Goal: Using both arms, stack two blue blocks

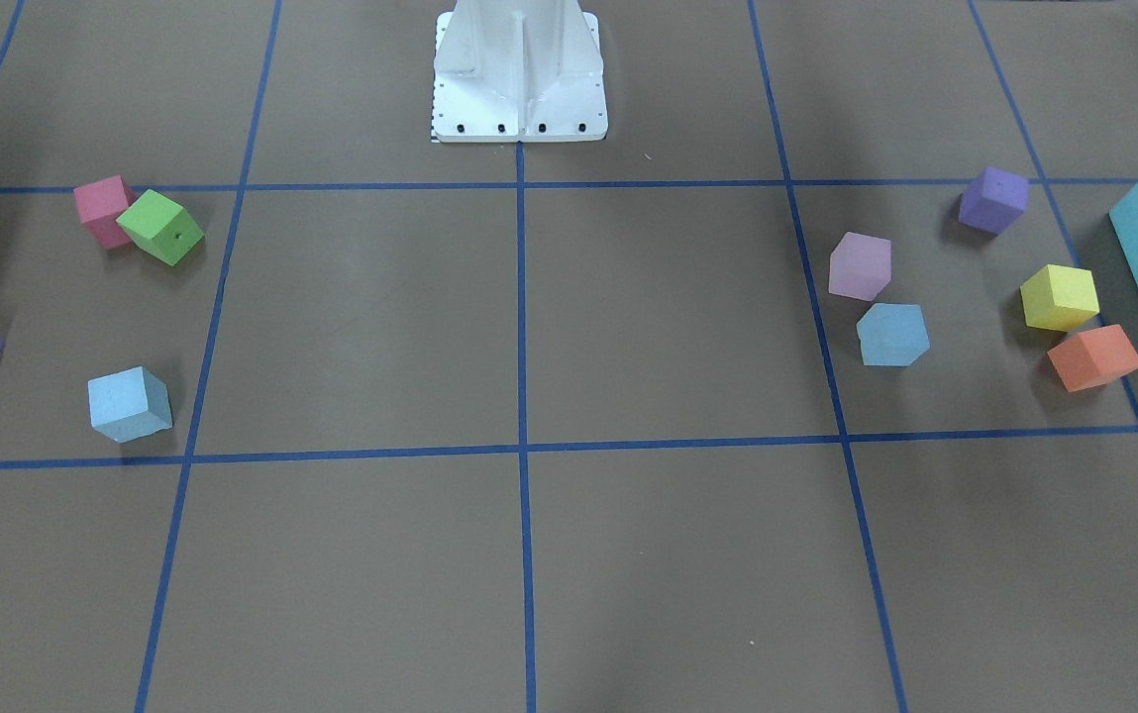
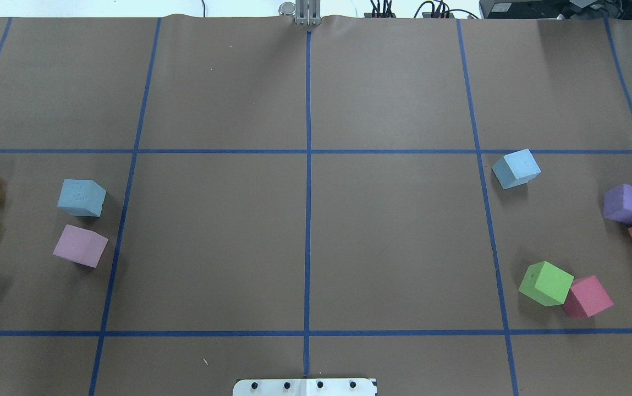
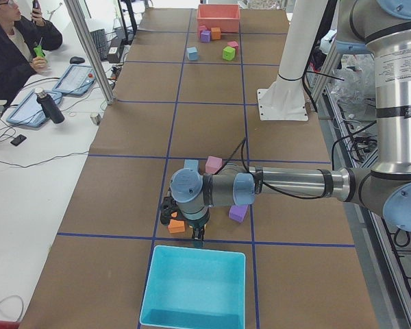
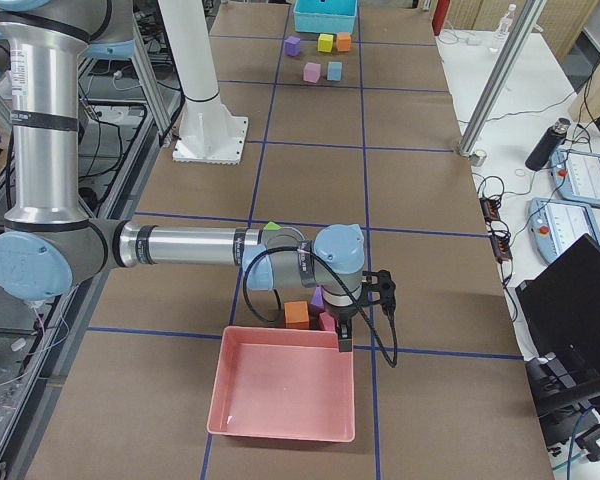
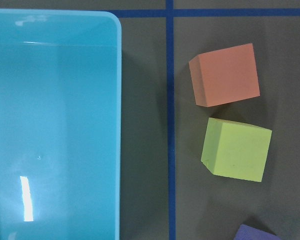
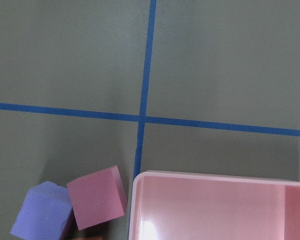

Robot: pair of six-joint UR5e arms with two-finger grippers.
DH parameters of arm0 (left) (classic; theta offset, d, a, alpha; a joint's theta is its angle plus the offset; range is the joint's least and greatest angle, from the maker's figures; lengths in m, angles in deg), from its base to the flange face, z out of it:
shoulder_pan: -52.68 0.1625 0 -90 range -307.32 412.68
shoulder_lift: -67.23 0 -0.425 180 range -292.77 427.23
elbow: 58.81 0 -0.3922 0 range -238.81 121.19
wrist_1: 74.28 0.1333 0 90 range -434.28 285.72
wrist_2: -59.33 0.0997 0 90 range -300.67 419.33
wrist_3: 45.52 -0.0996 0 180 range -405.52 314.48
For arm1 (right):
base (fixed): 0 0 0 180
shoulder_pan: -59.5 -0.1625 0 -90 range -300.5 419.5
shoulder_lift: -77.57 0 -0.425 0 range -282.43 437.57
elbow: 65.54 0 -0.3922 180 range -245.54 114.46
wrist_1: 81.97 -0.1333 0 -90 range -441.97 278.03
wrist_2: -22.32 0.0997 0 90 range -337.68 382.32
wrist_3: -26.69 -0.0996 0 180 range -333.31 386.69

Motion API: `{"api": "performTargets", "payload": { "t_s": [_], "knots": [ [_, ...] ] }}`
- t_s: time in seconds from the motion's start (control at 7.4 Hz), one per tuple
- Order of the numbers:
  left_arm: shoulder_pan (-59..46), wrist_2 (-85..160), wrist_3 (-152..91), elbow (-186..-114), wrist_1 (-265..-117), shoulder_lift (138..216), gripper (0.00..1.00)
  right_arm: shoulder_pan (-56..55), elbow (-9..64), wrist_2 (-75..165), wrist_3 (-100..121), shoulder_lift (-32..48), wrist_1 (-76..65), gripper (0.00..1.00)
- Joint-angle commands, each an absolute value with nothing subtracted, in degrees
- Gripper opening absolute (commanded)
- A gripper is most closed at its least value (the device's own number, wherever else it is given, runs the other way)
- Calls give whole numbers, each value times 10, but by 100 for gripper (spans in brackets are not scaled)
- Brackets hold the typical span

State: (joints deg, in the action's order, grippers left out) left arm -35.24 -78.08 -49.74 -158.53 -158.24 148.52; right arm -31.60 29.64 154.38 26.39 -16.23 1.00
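**A:** Starting at the pedestal base (image 2: pixel 304 386), what lies nearest?

**B:** On the robot's left, a lilac cube (image 2: pixel 80 246), with the left blue block (image 2: pixel 81 198) just beyond it. On its right, a green cube (image 2: pixel 545 283) sits against a pink cube (image 2: pixel 587 297). The right blue block (image 2: pixel 516 168) lies farther out, alone.

**A:** Why one per side?

**B:** Probably so each arm fetches its own and they stack mid-table.

**A:** And the grippers?

**B:** At the table's ends. The left gripper (image 3: pixel 197 237) hangs near an orange cube (image 3: pixel 176 225) beside the turquoise box (image 3: pixel 192 284), and the right gripper (image 4: pixel 342 340) is at the pink tray (image 4: pixel 280 385). I cannot tell whether the fingers are apart or together. Both blue blocks lie free.
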Motion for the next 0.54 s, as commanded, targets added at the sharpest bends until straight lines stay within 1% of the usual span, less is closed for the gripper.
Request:
{"api": "performTargets", "payload": {
  "t_s": [0.0,0.14,0.27,0.41],
  "knots": [
    [-352,-781,-497,-1588,-1582,1486,98,-315,299,1544,265,-156,8,100],
    [-353,-781,-497,-1588,-1583,1486,98,-311,300,1543,265,-154,-28,100],
    [-352,-781,-497,-1588,-1583,1485,98,-298,296,1544,258,-154,-97,100],
    [-353,-781,-497,-1588,-1583,1485,98,-263,297,1543,257,-148,-119,100]
  ]
}}
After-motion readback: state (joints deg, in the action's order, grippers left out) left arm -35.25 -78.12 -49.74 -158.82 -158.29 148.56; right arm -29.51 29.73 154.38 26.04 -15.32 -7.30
